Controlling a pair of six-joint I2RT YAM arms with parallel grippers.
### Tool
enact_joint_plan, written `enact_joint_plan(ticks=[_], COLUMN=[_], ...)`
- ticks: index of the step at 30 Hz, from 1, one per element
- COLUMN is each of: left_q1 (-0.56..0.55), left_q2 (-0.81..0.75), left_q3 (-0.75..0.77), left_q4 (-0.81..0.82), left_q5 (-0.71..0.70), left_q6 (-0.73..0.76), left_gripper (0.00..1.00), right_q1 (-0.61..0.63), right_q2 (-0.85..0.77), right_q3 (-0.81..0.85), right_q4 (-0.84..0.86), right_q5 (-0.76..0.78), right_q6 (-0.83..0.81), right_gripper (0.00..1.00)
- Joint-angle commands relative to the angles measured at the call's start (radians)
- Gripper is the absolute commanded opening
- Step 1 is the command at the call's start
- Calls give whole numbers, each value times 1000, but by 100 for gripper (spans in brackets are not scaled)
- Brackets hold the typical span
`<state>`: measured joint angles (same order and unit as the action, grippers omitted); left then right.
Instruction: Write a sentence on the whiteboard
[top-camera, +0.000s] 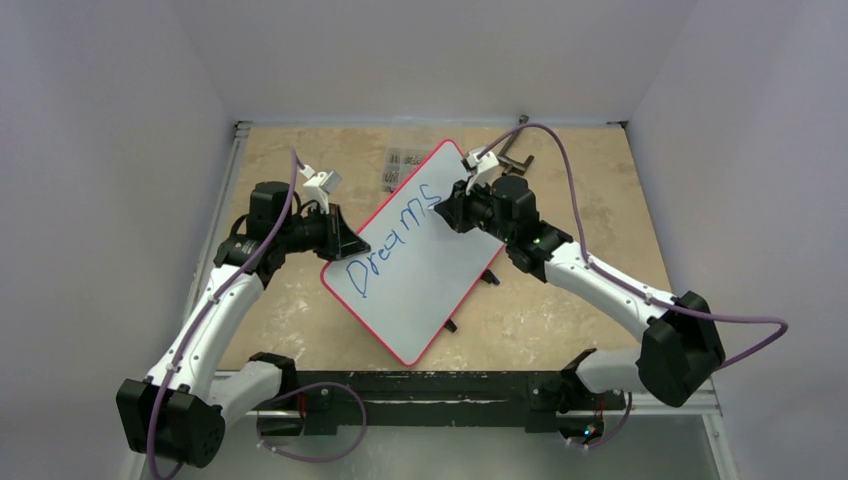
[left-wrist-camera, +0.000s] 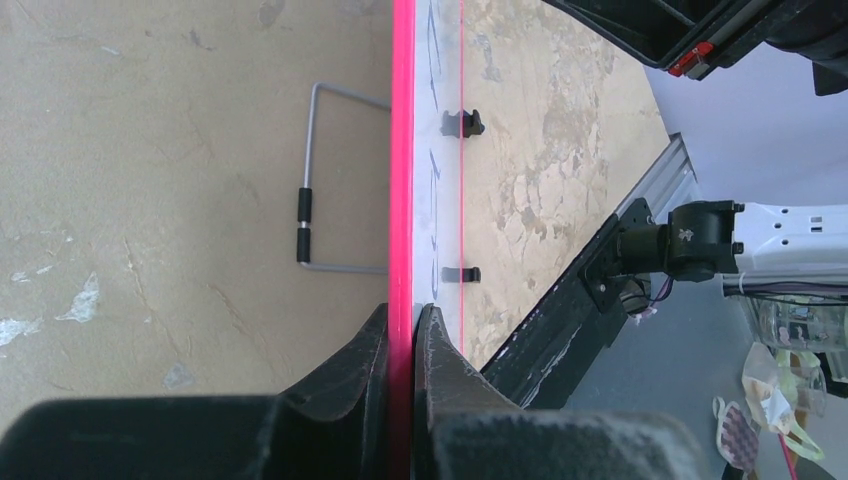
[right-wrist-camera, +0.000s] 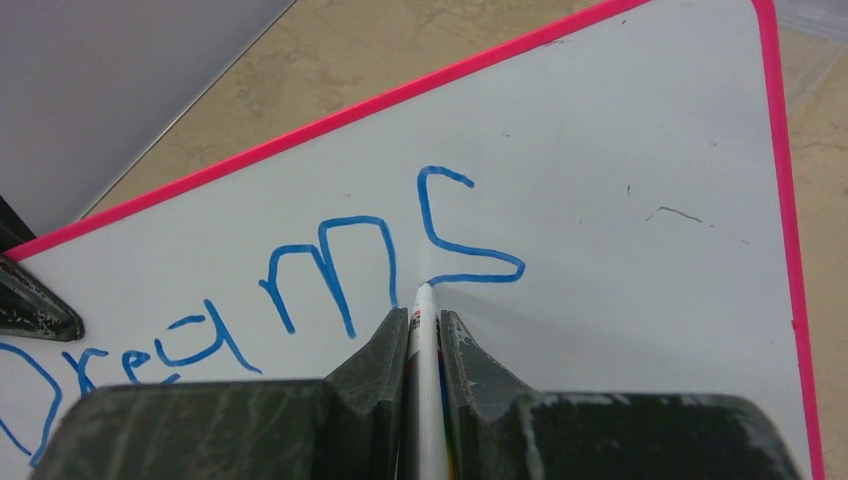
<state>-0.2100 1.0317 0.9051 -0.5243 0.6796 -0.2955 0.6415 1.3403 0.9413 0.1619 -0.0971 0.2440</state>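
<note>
The whiteboard (top-camera: 425, 270), white with a thin red rim, lies tilted diagonally across the table. On it stands one blue word, "Dreams" (top-camera: 393, 240), all that shows of the sentence (right-wrist-camera: 330, 270). My left gripper (top-camera: 345, 240) is shut on the board's left red edge (left-wrist-camera: 403, 200), one finger on each face. My right gripper (top-camera: 452, 212) is shut on a white marker (right-wrist-camera: 425, 340); its tip rests on the board at the lower end of the "s" (right-wrist-camera: 470, 235). My left gripper's finger (right-wrist-camera: 30, 305) shows at the left edge of the right wrist view.
A grey wire stand with black sleeves (left-wrist-camera: 315, 200) shows under the board, against the tan tabletop. Dark metal pieces (top-camera: 515, 150) and a small clear packet (top-camera: 403, 165) sit near the far edge. Small black clips (top-camera: 490, 278) poke out under the board's lower right side.
</note>
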Motion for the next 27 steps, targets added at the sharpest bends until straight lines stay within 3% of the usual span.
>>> enact_joint_plan(ticks=[1, 13, 27], left_q1=[-6, -7, -6], left_q2=[-10, -8, -12], left_q3=[-12, -13, -16], left_q4=[-5, -2, 3], left_q5=[-109, -103, -94], left_q6=[156, 153, 148], left_gripper=[0, 0, 0], right_q1=[7, 7, -50], right_q2=[-78, -225, -182], right_q3=[5, -48, 1], right_q4=[-47, -79, -103], right_q5=[-11, 111, 173], right_q6=[-8, -7, -35], right_gripper=[0, 0, 0])
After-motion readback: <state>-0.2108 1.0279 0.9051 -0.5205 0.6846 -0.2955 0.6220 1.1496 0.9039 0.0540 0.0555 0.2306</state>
